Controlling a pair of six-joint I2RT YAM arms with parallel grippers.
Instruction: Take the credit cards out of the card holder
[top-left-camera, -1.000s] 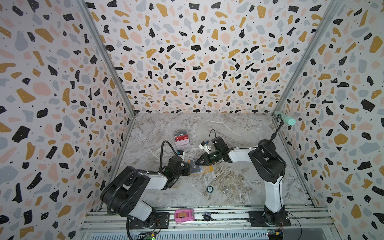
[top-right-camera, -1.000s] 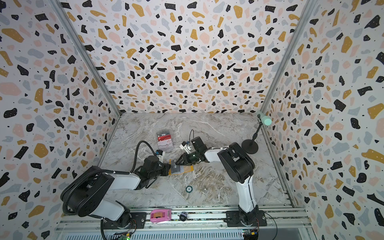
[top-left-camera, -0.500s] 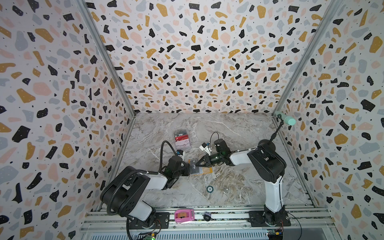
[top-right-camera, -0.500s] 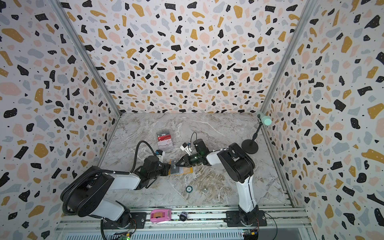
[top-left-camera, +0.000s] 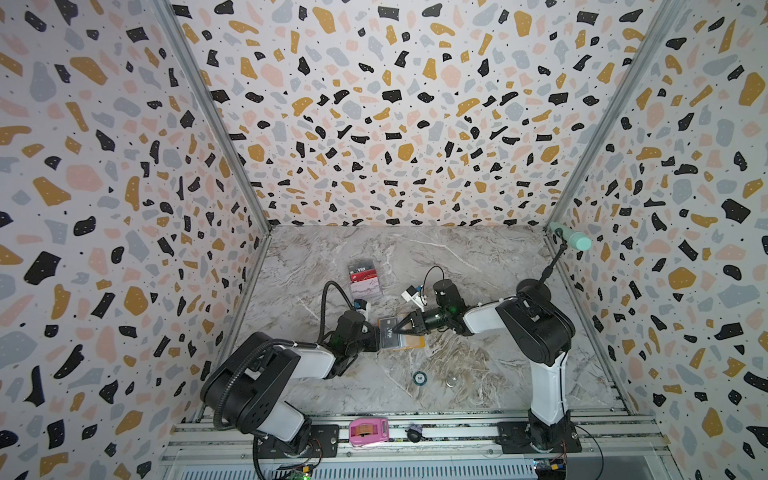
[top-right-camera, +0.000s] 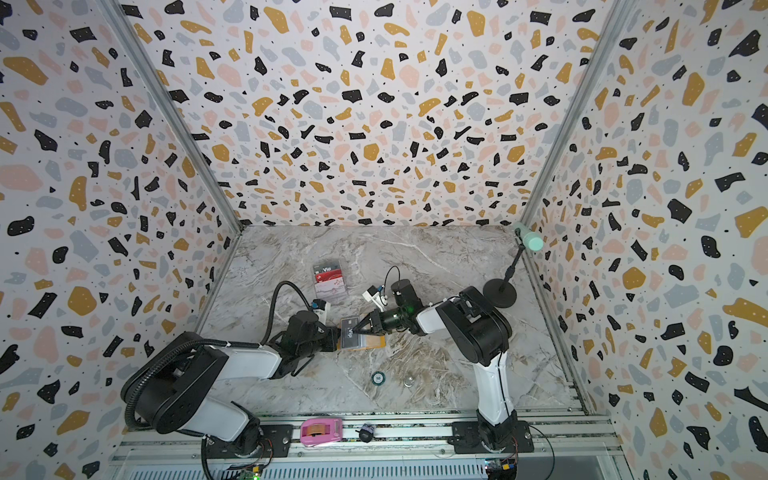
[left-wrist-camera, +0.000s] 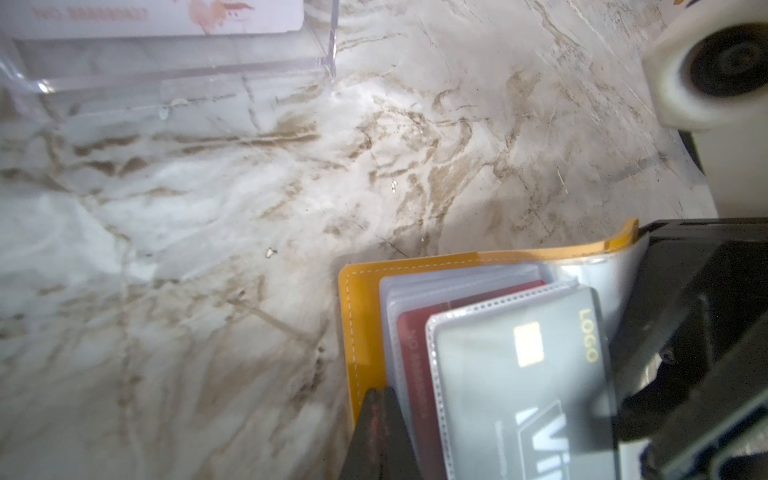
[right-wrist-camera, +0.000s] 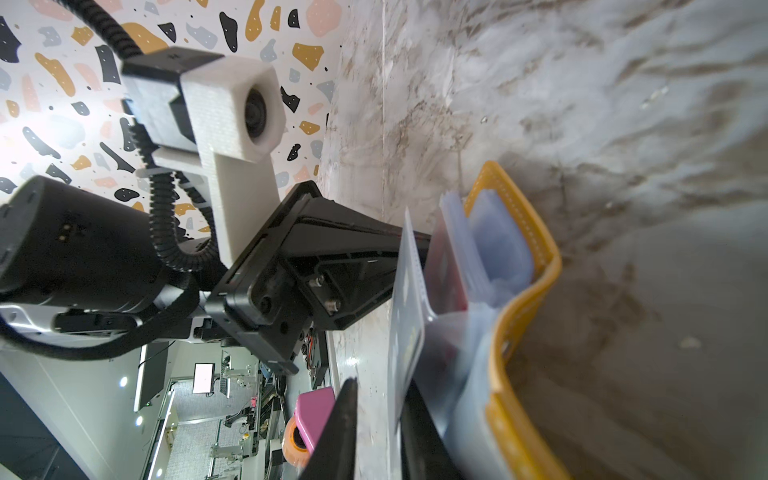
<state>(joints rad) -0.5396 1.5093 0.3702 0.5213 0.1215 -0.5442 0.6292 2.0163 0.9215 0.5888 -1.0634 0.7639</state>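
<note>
Narrowing over the last second, your right gripper (top-left-camera: 395, 331) straddles the sleeved black Vip card (left-wrist-camera: 519, 374) — not yet pinching; your left gripper (top-left-camera: 375, 334), pressed together, clamps the card holder (left-wrist-camera: 361, 316) on the bench (top-left-camera: 415, 257) — extraction looks imminent.

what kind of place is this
Probably a robot test booth inside a lab: terrazzo-patterned walls box in a marble-look tabletop, two arms are bolted to an aluminium rail at its front edge, and the right wrist view glimpses a workshop with a lit screen beyond.
</note>
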